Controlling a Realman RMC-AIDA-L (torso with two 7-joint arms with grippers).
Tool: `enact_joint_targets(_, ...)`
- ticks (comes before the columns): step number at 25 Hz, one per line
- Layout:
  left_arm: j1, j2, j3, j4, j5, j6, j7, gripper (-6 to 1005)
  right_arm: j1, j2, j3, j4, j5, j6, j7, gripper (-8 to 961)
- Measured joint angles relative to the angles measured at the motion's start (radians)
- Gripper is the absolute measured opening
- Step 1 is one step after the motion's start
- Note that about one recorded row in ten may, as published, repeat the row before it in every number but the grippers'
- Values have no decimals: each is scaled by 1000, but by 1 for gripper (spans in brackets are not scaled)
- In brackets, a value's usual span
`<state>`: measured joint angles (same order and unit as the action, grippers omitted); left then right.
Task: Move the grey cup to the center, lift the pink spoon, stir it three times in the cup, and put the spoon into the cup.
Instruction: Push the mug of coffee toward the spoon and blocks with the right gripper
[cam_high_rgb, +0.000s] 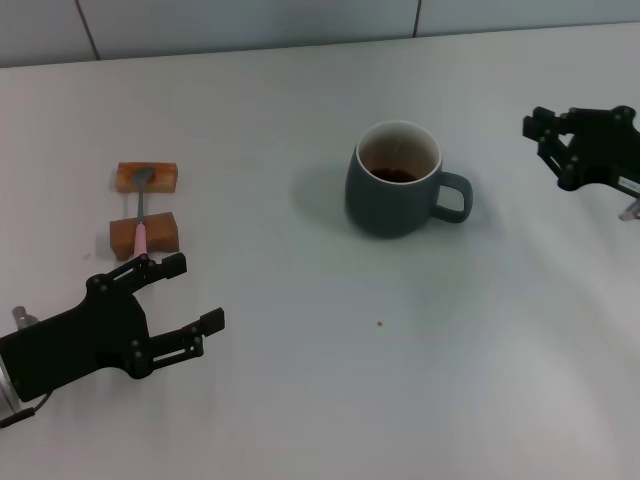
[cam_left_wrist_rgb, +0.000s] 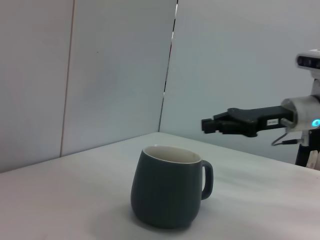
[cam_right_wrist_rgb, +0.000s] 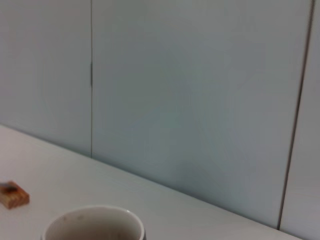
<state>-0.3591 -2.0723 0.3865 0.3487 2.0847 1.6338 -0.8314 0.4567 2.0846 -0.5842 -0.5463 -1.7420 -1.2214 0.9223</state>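
The grey cup (cam_high_rgb: 393, 185) stands upright near the table's middle, handle toward the right, with dark liquid inside. It also shows in the left wrist view (cam_left_wrist_rgb: 166, 192), and its rim shows in the right wrist view (cam_right_wrist_rgb: 94, 225). The pink spoon (cam_high_rgb: 143, 218) lies across two brown wooden blocks at the left, its metal bowl on the far block. My left gripper (cam_high_rgb: 193, 292) is open and empty, just in front of the spoon's handle end. My right gripper (cam_high_rgb: 548, 150) is nearly closed and empty, to the right of the cup and apart from its handle; it also shows in the left wrist view (cam_left_wrist_rgb: 220, 125).
The far wooden block (cam_high_rgb: 147, 177) and the near wooden block (cam_high_rgb: 145, 235) carry the spoon. One block shows in the right wrist view (cam_right_wrist_rgb: 12, 195). The white table (cam_high_rgb: 350, 350) is bordered by a panelled wall at the back.
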Motion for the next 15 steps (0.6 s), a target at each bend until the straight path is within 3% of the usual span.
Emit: enact_joint_targets(15, -8, 0, -2, -11, -11, -6, 1, 848, 106, 2, -123, 52, 6, 216, -188, 116)
